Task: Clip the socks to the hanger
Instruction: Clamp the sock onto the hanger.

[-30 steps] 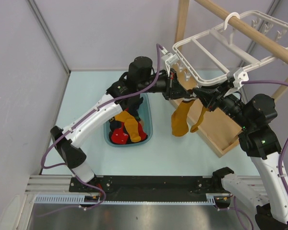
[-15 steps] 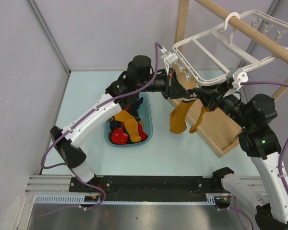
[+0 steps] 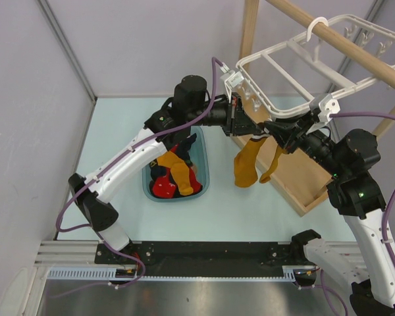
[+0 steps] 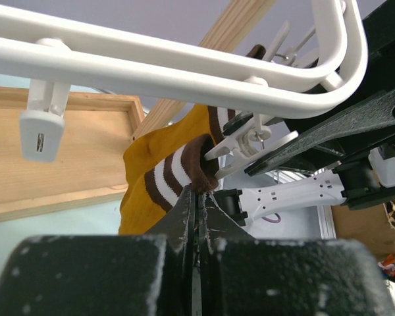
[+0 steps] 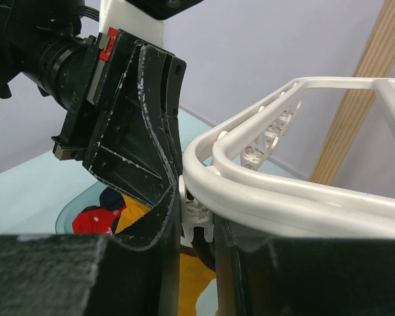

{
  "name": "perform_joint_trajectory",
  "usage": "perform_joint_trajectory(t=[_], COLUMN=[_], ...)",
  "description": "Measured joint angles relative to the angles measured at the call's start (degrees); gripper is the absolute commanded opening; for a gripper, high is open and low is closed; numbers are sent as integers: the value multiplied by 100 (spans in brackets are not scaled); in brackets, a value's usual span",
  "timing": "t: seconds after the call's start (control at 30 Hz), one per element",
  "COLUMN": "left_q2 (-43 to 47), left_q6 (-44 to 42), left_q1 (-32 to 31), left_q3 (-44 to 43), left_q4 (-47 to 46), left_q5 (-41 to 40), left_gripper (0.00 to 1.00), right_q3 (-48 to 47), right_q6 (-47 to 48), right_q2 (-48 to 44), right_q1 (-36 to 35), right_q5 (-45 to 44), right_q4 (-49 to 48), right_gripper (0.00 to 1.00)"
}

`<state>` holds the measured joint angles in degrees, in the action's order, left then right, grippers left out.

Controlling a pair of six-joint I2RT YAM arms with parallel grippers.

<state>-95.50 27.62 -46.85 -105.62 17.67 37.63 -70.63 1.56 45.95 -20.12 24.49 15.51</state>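
You had a pale blue-green table [image 3: 118, 131] beneath you, closed in by plain lavender walls. One panel [image 3: 26, 118] ran down the left and another [image 3: 151, 46] crossed the far side, and they met at a thin grey metal post [image 3: 72, 56]. At the far right stood a wooden rack [image 3: 250, 26]. Its upright carried a round rod [image 3: 362, 47] slanting to the right above a shallow wooden base tray [image 3: 296, 184]. Along the near edge lay an aluminium rail [image 3: 66, 253] and a brushed steel sheet [image 3: 197, 299]. The light was soft and even, and the shadows were faint.

Overhead view; wrist views (close) share hanger [image 5: 283, 197].
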Motion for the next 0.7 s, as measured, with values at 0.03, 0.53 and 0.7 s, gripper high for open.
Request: perform_joint_trajectory(t=[0.03, 0.53, 0.7], left_q2=[0, 4, 4], left_q6=[11, 94, 109], left_q1=[0, 0, 0], left_q3=[-7, -26, -59], left_q4=[-4, -81, 7], left_q5=[11, 116, 111], left_gripper=[0, 0, 0], right_q3=[0, -2, -2], right_q6=[0, 0, -2], right_q2=[0, -7, -46], right_q1=[0, 0, 0], right_q5=[4, 24, 33], right_q4=[0, 0, 0], right_gripper=[0, 0, 0])
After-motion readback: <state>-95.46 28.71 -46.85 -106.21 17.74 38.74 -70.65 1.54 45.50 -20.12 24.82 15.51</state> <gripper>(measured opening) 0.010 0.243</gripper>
